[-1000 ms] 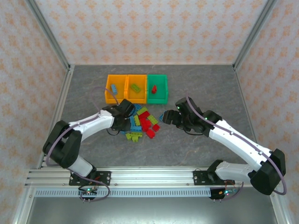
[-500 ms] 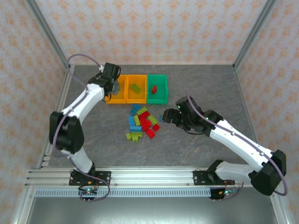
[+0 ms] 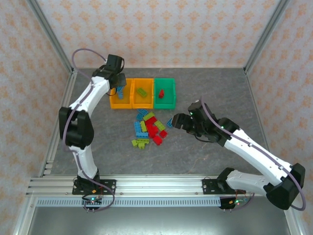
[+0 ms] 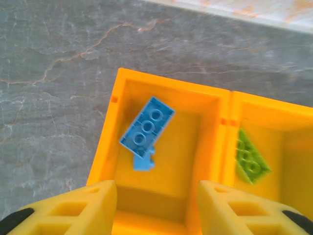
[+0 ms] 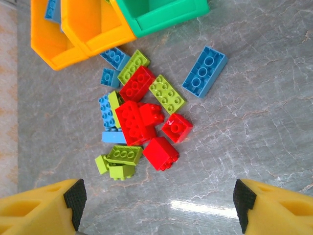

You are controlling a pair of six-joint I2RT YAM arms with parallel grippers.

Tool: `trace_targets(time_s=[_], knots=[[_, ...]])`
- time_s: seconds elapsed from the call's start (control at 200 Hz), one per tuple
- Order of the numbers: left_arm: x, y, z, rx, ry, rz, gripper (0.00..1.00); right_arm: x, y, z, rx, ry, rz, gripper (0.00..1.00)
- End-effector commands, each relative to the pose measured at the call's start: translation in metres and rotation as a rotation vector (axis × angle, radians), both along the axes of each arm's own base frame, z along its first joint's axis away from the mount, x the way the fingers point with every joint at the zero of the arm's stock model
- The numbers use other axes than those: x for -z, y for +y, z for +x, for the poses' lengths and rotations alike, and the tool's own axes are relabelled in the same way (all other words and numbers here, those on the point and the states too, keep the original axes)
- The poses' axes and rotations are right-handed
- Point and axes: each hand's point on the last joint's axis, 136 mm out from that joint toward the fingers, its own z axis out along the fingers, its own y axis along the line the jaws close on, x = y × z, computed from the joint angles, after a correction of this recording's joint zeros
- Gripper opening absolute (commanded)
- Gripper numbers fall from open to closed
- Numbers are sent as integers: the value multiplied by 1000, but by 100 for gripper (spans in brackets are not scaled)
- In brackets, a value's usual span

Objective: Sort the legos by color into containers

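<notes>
Looking down on a grey marbled table walled in by patterned panels. Watching the left arm reaching toward the far left corner and hanging the left gripper over the near end of the left orange bin. Finding its yellow fingers standing partly apart and gripping nothing. Seeing the right arm bending in from the right and holding the right gripper above bare table just right of the loose bricks, jaws gaping wide and carrying nothing.

Noting three containers sitting side by side and touching at the far middle of the table: the left orange bin, then the middle orange bin, then the green bin on the right. Spotting the pile of blue, lime and red legos lying on the table just in front of the middle and green bins.

Picking out singles:
- A lone blue brick lying a little right of the pile.
- A long blue brick sitting tilted inside the left orange bin, overlapping a smaller blue piece; not telling for sure whether resting on it.
- A lime brick lying in the middle orange bin.
- A red brick sitting in the green bin.
</notes>
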Motion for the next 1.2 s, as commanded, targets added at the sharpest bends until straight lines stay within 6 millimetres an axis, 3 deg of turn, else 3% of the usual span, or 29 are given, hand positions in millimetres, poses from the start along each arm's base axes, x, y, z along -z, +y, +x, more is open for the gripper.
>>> trace_targets(time_s=[0.0, 0.125, 0.27, 0.365, 0.44, 0.561, 0.716, 0.856, 0.911, 1.021, 1.196], knots=[[-59, -43, -57, 125, -118, -181, 47, 0, 16, 10, -52, -31, -65, 81], [-86, -72, -132, 269, -177, -195, 47, 11, 52, 18, -160, -18, -125, 81], [-98, -94, -208, 548, -151, -191, 48, 39, 90, 36, -261, -10, -196, 78], [-103, -94, -246, 670, -129, -182, 51, 58, 110, 46, -322, 17, -226, 76], [-101, -89, -265, 720, -132, -156, 57, 74, 125, 51, -365, 41, -239, 74], [-88, -80, -273, 725, -165, -110, 61, 101, 139, 60, -417, 69, -310, 71], [-71, -73, -267, 688, -192, -78, 66, 124, 144, 64, -463, 116, -401, 64], [-58, -68, -263, 666, -164, -41, 76, 139, 143, 59, -477, 147, -433, 49], [-55, -68, -262, 666, -165, -41, 80, 142, 143, 56, -482, 160, -430, 44], [-50, -69, -260, 661, -167, -44, 84, 142, 146, 50, -515, 173, -411, 43], [-44, -63, -260, 652, -149, -6, 87, 139, 139, 51, -527, 166, -459, 37]])
